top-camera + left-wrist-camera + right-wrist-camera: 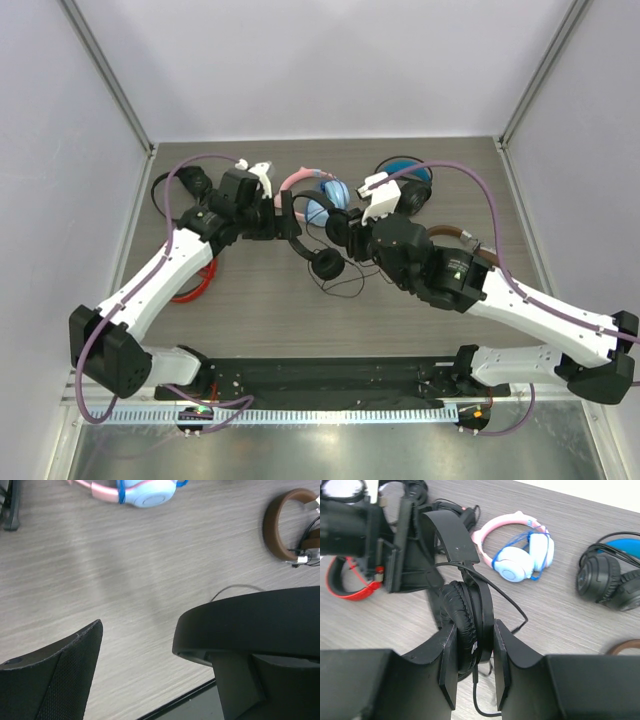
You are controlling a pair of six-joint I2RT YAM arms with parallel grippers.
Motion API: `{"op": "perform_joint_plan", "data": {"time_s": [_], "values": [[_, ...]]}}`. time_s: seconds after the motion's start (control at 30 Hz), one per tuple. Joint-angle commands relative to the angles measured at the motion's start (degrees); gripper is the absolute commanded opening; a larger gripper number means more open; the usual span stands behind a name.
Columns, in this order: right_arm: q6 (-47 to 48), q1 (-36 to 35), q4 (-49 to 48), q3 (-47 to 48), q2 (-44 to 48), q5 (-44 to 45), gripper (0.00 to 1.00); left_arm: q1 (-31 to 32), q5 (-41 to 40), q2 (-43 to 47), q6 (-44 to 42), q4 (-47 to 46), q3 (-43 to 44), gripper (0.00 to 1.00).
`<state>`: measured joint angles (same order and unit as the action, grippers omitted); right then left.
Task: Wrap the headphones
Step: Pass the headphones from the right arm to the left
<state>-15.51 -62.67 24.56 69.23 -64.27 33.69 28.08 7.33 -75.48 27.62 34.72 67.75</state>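
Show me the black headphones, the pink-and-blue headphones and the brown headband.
black headphones point(461, 617): right wrist view, earcup pad.
pink-and-blue headphones point(512, 566): right wrist view, blue earcup.
brown headband point(270, 527): left wrist view, curved band.

The slim all-black headphones point(322, 262) hang from the right gripper at centre frame in the top view, thin headband arching up-left, round padded earcup low, thin cable trailing loose below.

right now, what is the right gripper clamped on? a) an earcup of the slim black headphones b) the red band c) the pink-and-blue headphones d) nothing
a: the right wrist view shows the right gripper squeezing a padded earcup of the black headphones between its fingers.
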Motion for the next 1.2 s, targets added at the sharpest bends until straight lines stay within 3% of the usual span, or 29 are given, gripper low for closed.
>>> {"op": "perform_joint_plan", "data": {"time_s": [0.0,0.4,0.83,1.17], "values": [[-0.4,-0.43,-2.85,2.75,2.13,-3.01,0.01,-0.21,1.02,-0.54,-1.51,-5.79,3.01,0.84],[-5.76,-0.34,-3.99,3.19,4.42,-5.04,0.01,-0.21,0.49,5.52,-2.39,-17.92,-4.54,0.78],[-10.77,0.01,-4.52,7.76,3.1,-8.81,0.01,-0.21,5.06,15.27,-1.69,-20.22,-8.95,0.85],[-12.62,0.01,-5.75,10.83,3.54,-13.47,0.01,-0.21,2.69,18.35,-2.92,-23.29,-8.86,0.81]]}}
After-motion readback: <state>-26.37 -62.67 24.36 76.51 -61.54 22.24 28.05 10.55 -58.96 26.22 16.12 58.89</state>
